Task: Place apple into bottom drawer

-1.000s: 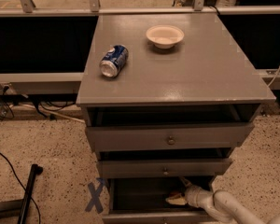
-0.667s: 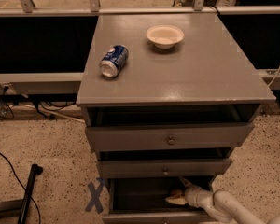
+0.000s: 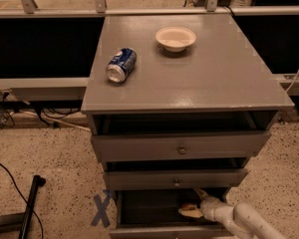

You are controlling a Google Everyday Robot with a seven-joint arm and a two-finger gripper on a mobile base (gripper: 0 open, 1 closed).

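End effector (image 3: 193,207) of a mobile robot reaches into the open bottom drawer (image 3: 154,230) at 6 o'clock in the frame, its white arm (image 3: 244,220) entering from 5 o'clock. The end effector is wide open and holds nothing. The apple cannot be picked out with certainty. A pale tan shape at the tip may be its yellowish patch or part of the end effector, so the fruit is judged to be at the tip or down in the dark interior.

The main risk lies overhead. The middle drawer (image 3: 175,179) juts out just above the wrist, and the top drawer (image 3: 182,146) stands ajar above that. A straight lift out would likely strike the middle front, so the exit calls for a pull back toward 5 o'clock first. If the apple is let go high or near the front lip, it could roll or bounce onto the floor.

On the table (image 3: 214,78), a soda can (image 3: 121,64) lies on its side at 10 o'clock and a white bowl (image 3: 175,38) sits at 12 o'clock, both well apart from the work. A blue tape cross (image 3: 102,210) marks the floor at 7 o'clock, beside a black pole (image 3: 30,203).
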